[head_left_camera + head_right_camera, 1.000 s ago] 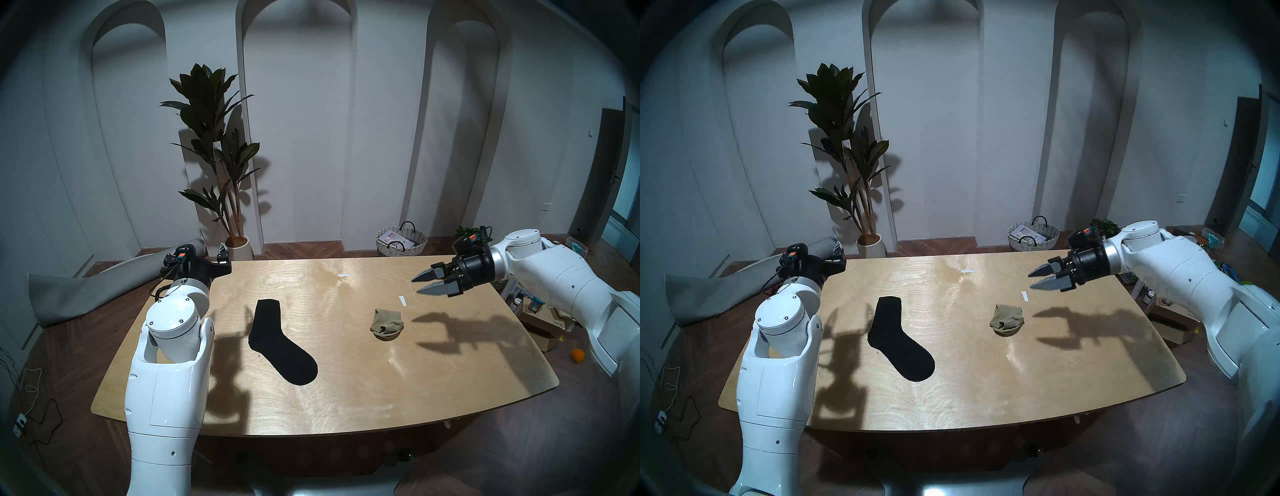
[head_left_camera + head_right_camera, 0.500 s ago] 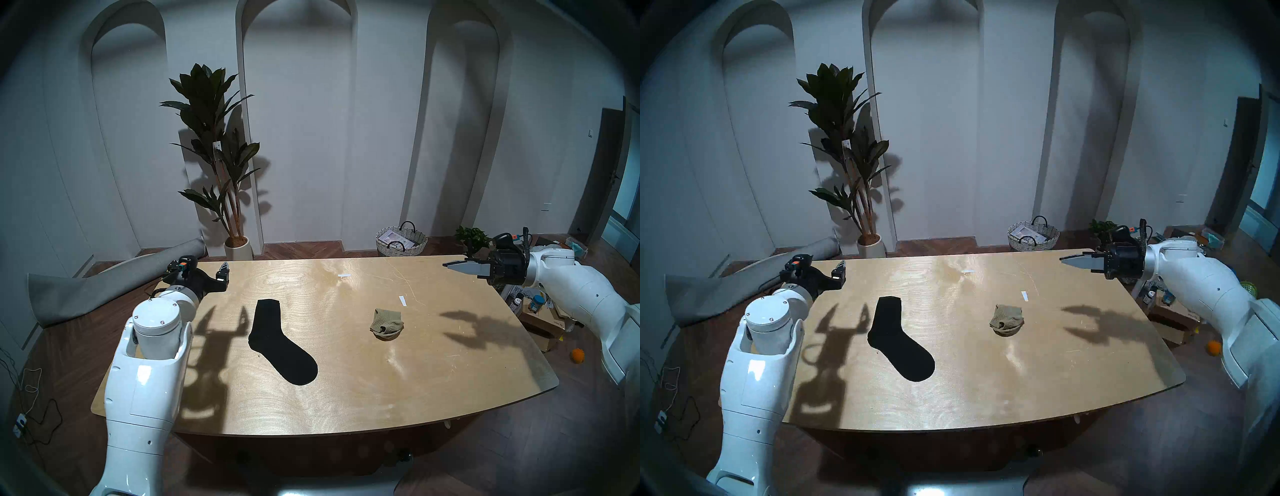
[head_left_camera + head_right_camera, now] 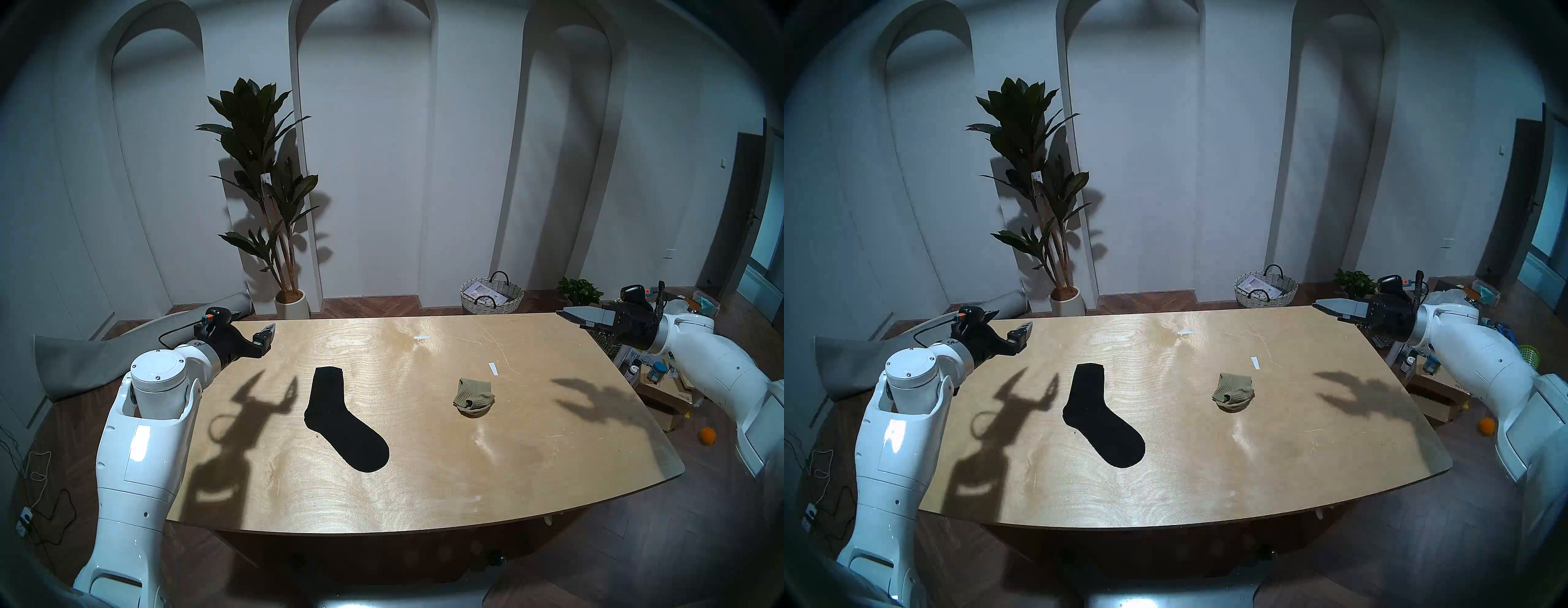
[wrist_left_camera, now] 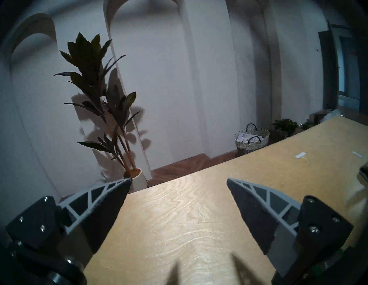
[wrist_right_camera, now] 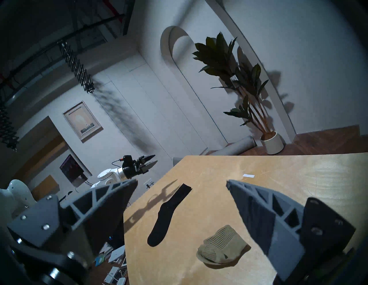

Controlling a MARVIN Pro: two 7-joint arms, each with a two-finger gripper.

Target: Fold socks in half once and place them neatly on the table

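A plain black sock (image 3: 343, 420) lies flat and unfolded, left of the middle of the plywood table (image 3: 424, 488). A ribbed olive-tan sock (image 3: 473, 397) lies bunched up to its right. Both also show in the right wrist view, the black sock (image 5: 169, 215) and the olive-tan sock (image 5: 221, 248). My left gripper (image 3: 254, 327) is open and empty above the table's far left corner, well clear of the black sock. My right gripper (image 3: 566, 315) is open and empty at the far right corner, well behind the olive-tan sock. The wrist views show both pairs of jaws spread apart: left gripper (image 4: 179, 179), right gripper (image 5: 181, 181).
Two white tape strips (image 3: 422, 337) (image 3: 492, 368) lie on the far half of the table. Behind it stand a potted plant (image 3: 271, 204) and a wicker basket (image 3: 492, 297). A rolled grey mat (image 3: 106, 361) lies on the floor at left, boxes (image 3: 662, 399) at right.
Both arms have drawn back outward from the table's middle: the left arm swung left, the right gripper moved right and back and rolled onto its side. Both socks lie as before.
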